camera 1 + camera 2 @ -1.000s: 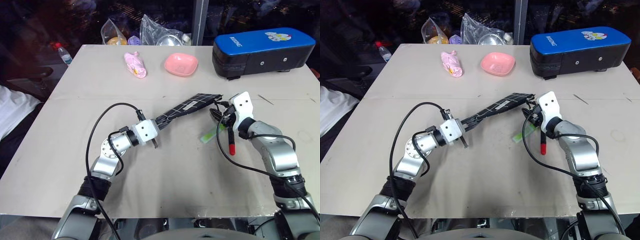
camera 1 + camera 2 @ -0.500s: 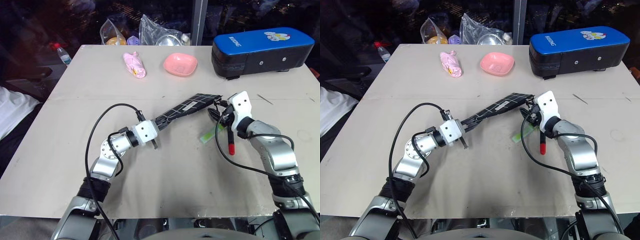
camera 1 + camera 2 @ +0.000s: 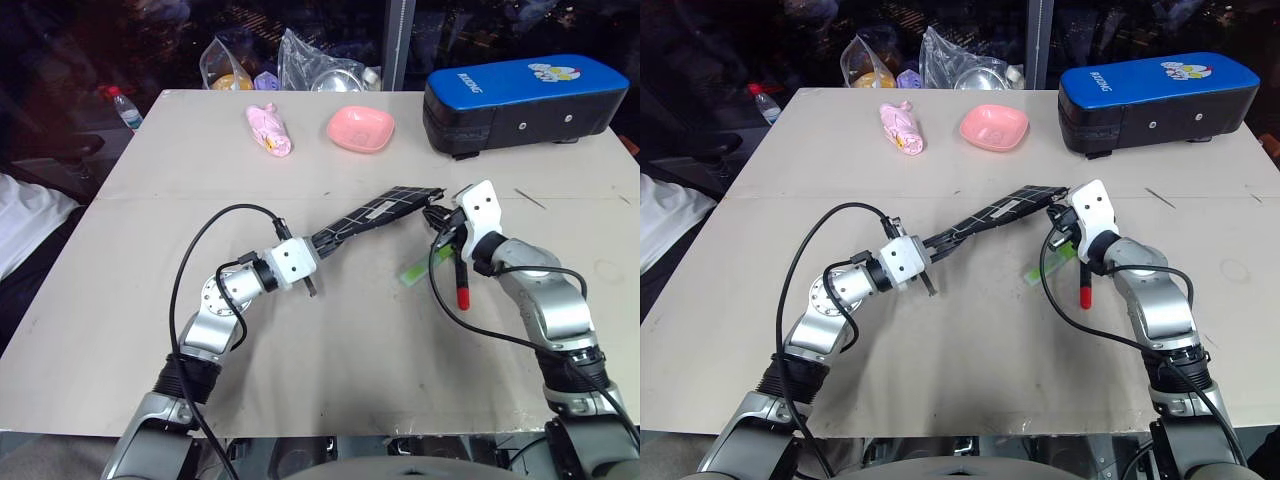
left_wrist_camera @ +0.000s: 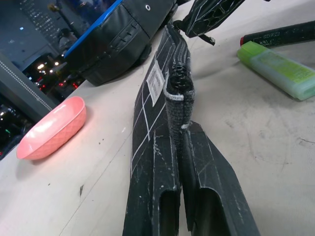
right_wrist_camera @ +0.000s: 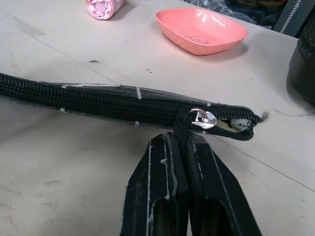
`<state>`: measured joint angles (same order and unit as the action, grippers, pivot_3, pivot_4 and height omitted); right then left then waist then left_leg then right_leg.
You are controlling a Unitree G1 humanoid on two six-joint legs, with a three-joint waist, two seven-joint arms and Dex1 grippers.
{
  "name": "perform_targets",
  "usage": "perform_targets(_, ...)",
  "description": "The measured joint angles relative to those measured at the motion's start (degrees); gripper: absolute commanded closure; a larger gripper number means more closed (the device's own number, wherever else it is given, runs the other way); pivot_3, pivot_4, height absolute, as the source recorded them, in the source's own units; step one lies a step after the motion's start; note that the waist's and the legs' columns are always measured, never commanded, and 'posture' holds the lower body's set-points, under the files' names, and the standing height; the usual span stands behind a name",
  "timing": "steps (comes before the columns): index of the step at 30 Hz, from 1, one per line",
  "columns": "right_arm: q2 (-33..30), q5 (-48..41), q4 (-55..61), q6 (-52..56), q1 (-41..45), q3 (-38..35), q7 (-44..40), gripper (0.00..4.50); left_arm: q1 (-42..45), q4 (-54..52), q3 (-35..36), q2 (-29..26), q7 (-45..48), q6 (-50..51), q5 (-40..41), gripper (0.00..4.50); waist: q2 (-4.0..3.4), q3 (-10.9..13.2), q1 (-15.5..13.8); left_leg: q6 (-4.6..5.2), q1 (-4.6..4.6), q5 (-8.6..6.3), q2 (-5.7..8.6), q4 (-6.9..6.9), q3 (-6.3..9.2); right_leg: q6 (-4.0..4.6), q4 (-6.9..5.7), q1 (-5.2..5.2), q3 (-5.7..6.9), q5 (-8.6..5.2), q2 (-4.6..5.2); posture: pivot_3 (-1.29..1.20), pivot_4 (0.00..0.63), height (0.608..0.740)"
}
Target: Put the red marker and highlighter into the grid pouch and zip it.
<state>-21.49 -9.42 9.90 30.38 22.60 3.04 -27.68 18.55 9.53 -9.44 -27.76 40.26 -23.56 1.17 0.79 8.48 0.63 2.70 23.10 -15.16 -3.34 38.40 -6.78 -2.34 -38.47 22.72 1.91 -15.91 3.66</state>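
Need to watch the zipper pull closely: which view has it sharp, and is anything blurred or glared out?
Right wrist view: zipper pull sharp with a small glint, right gripper shut on its strap; pink dish behind slightly soft. Left wrist view: grid pouch clear near the left gripper, background dark and blurry. Head views: even light, no glare.

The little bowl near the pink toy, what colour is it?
The bowl is pink, seen best in the right wrist view.

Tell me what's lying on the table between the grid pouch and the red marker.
The highlighter lies there, between the grid pouch and the red marker. The left eye view shows it, and so does the left wrist view.
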Motion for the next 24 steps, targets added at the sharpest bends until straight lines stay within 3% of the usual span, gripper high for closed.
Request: perform_targets(24,-1.6,-1.5,3.8,1.9,0.0,1.8,-5.0,4.4,0.0,0.0,1.0,1.5,-3.4,0.9,-0.5,4.5,0.01,0.0,0.0,0.01,0.01,0.0,0.0,-0.01,0.02,0.0,0.02,0.0,0.01,0.0,0.01,0.0,0.15,0.74)
